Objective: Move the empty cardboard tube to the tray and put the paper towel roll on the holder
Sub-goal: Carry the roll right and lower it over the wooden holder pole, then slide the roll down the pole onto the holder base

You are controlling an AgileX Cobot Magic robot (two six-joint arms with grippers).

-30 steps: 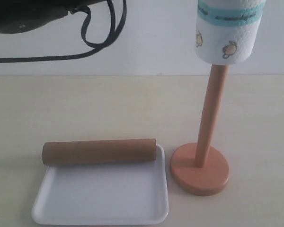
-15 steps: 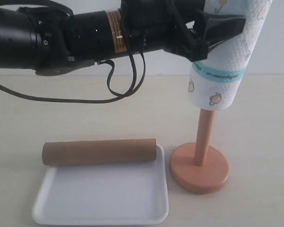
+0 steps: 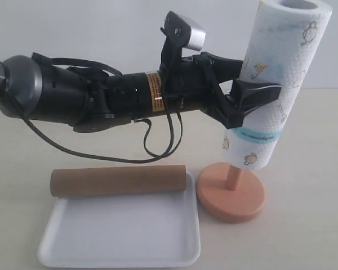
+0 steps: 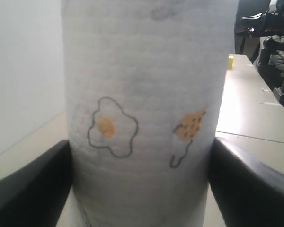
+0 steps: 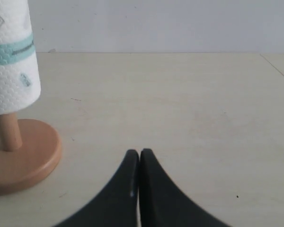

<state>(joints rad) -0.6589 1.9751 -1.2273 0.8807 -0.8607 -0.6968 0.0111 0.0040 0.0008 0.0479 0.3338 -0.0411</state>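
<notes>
The paper towel roll [image 3: 276, 84] is threaded over the holder's rod, a little tilted, its teal band near the lower end. A short piece of rod [image 3: 232, 177] shows below it, above the round disc base [image 3: 231, 194]. My left gripper [image 3: 253, 101] reaches across from the left and is shut on the roll [image 4: 146, 118], one black finger [image 4: 31, 187] on each side. The empty cardboard tube [image 3: 118, 180] lies across the far rim of the white tray [image 3: 121, 233]. My right gripper [image 5: 139, 153] is shut and empty, low over the table beside the holder [image 5: 12, 156] and roll [image 5: 12, 56].
The left arm's black body and cables [image 3: 101, 101] hang over the table behind the tray. Bare beige tabletop [image 5: 180, 104] lies to the right of the holder. A pale wall [image 3: 101, 28] stands behind.
The roll has come down the rod, so less rod shows beneath it. The left arm has dropped into full view with it. The base has shifted slightly left. Tube and tray have not moved.
</notes>
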